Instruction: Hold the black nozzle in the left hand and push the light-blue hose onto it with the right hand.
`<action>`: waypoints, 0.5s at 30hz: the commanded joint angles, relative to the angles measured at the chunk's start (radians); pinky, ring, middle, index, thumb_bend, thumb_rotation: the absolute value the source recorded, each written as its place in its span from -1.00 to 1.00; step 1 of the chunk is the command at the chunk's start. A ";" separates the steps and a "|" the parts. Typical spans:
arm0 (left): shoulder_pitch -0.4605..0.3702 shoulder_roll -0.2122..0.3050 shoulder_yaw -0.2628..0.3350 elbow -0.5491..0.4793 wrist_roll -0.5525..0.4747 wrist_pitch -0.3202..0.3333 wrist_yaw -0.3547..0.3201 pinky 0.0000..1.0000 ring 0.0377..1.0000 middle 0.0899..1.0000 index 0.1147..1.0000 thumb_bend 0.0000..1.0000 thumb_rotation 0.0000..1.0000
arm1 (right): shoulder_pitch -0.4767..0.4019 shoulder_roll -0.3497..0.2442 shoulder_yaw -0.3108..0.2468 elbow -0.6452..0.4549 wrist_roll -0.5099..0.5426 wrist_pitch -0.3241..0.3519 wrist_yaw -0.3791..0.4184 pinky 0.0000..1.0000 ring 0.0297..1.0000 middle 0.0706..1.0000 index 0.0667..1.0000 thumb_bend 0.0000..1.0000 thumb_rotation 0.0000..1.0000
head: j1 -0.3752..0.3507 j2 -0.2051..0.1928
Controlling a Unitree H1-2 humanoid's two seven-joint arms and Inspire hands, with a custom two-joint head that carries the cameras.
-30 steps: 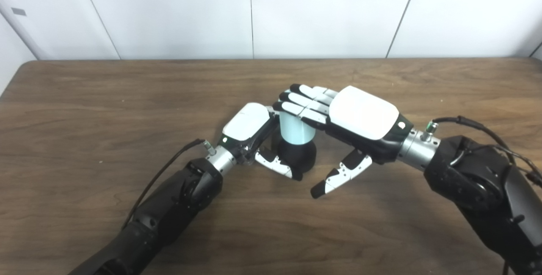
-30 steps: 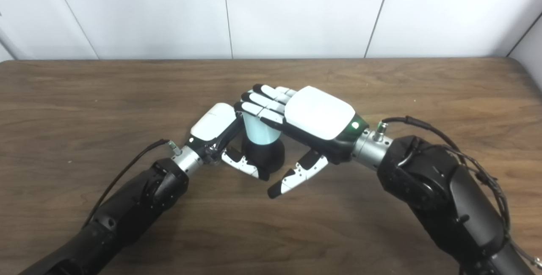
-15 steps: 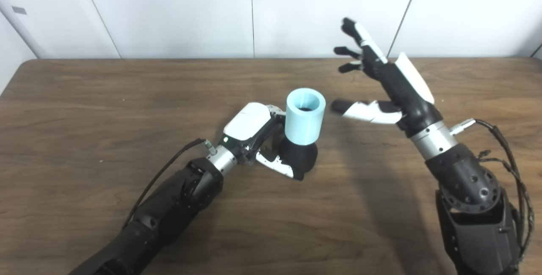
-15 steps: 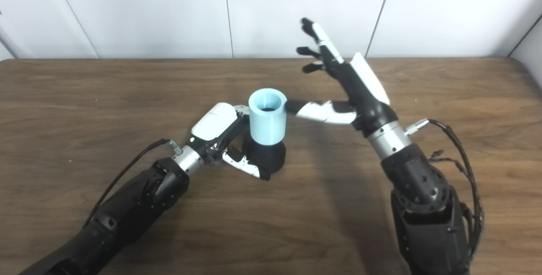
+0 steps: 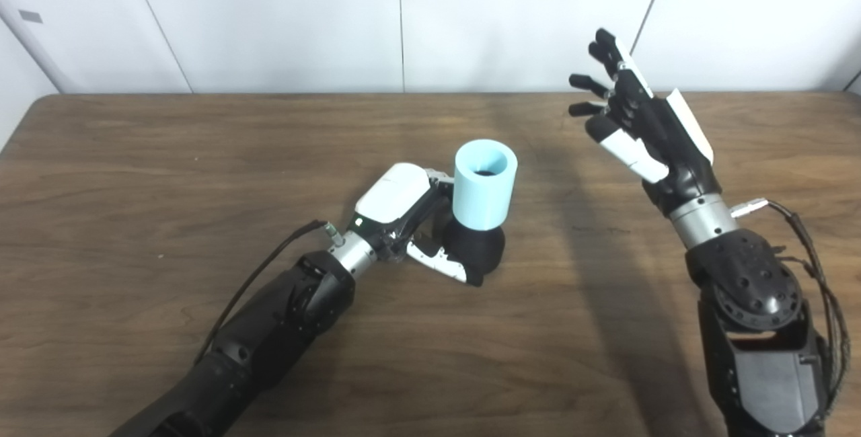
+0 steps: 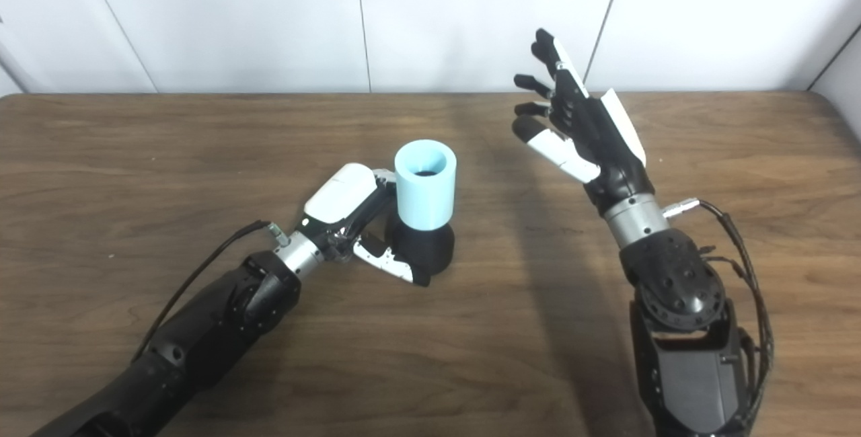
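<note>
Right around the middle of the wooden table [image 5: 134, 154], the black nozzle [image 5: 479, 249] sat on its wide base with the light-blue hose [image 5: 484, 185] standing upright on top of it, open end facing up. The left hand [image 5: 403, 212] was wrapped around the nozzle's lower part, fingers curled behind it and thumb across the front, so it was basically clamping the base down against the tabletop. Makes sense: if you're shoving a sleeve onto something from above, you want the bottom piece pinned so it can't slide or tip.

The right hand [image 5: 642, 128] was well apart from all that, raised off to the right with palm turned sideways, fingers spread and nothing in it. So nobody was touching the hose itself, and it stood straight without help, which tells me it was seated on the nozzle at least somewhat.

How far down it actually went, I honestly couldn't say. The join was partly hidden by the left hand, and looking into the hose just showed a dark spot at the bottom.

My guess is the push was done or close to it. The main risk I'd flag is the hose only being perched on loosely and popping off once the nozzle gets let go.
</note>
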 commanded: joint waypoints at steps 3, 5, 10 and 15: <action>0.108 -0.007 -0.074 0.065 0.040 0.029 -0.156 0.28 0.21 -0.14 -0.16 0.05 -1.00 | -0.030 -0.118 0.112 -0.066 -0.177 0.060 0.043 0.24 0.54 0.71 0.71 0.11 -0.15 | 0.005 0.003; 0.110 -0.005 -0.072 0.059 0.037 0.032 -0.162 0.25 0.20 -0.15 -0.16 0.05 -1.00 | -0.027 -0.166 0.170 -0.059 -0.256 0.036 0.058 0.21 0.52 0.70 0.67 0.22 -0.41 | 0.004 0.005; 0.110 -0.003 -0.071 0.065 0.041 0.022 -0.155 0.31 0.21 -0.14 -0.16 0.05 -1.00 | -0.026 -0.240 0.271 -0.012 -0.381 -0.051 0.054 0.44 0.70 0.78 0.70 0.40 -0.49 | 0.005 0.007; 0.106 -0.003 -0.073 0.071 0.043 0.024 -0.160 0.37 0.22 -0.13 -0.17 0.05 -1.00 | -0.021 -0.265 0.318 0.031 -0.492 -0.125 0.020 0.55 0.85 0.80 0.70 0.48 -0.42 | 0.004 0.005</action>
